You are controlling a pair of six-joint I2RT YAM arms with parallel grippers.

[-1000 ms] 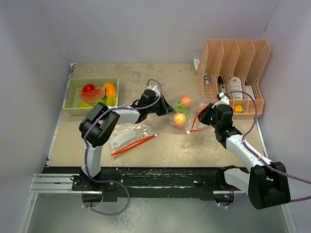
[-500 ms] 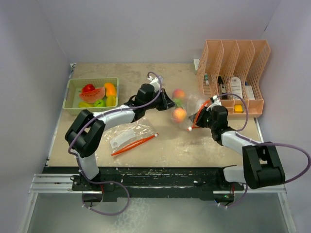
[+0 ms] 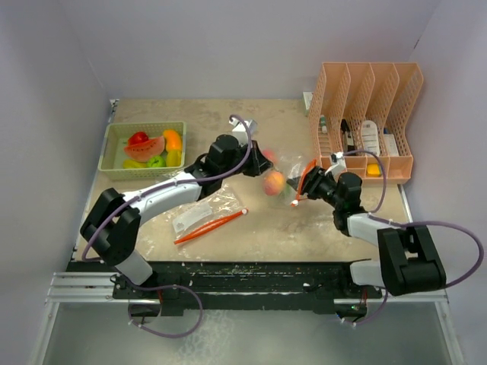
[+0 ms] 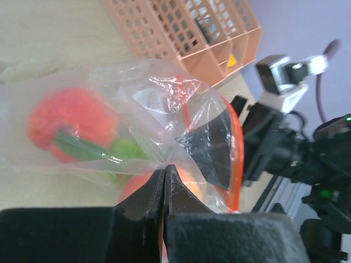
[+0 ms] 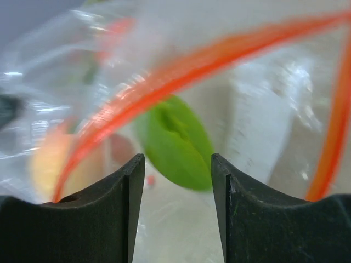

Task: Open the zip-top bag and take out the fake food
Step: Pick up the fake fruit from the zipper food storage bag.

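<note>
step in hand: judged as emptying the zip-top bag (image 4: 164, 98); its mouth gapes and the contents sit inside.
left pincer (image 4: 164, 178): clamped tight on a fold of the bag's clear film, at the end away from the mouth.
right pincer (image 5: 176, 211): fingers apart with nothing between them, poised right at the orange zip rim (image 5: 164, 76).
fake food: three pieces show inside the bag, mid-surface between the arms. They are an orange-red fruit (image 4: 68, 129), a green piece (image 5: 175, 143) and a peach-coloured piece (image 3: 273, 182). More toy pieces lie in the green basket (image 3: 114, 133) at far left.
bag's pose: it looks lifted off the surface (image 3: 266, 232) by the left grip; whether a corner touches down I cannot tell.
doing it well: hold the left pinch firm and raise the film so the pieces roll toward the mouth. Either hold the right fingers clear of the rim so they do not block it, or reach in for the green piece, which sits nearest them.
risk: the thin film may slip from the pinch, and round pieces could roll toward the peach rack (image 3: 365, 84).
elsewhere: a second clear bag (image 3: 199, 211) lies flat near the left arm.
</note>
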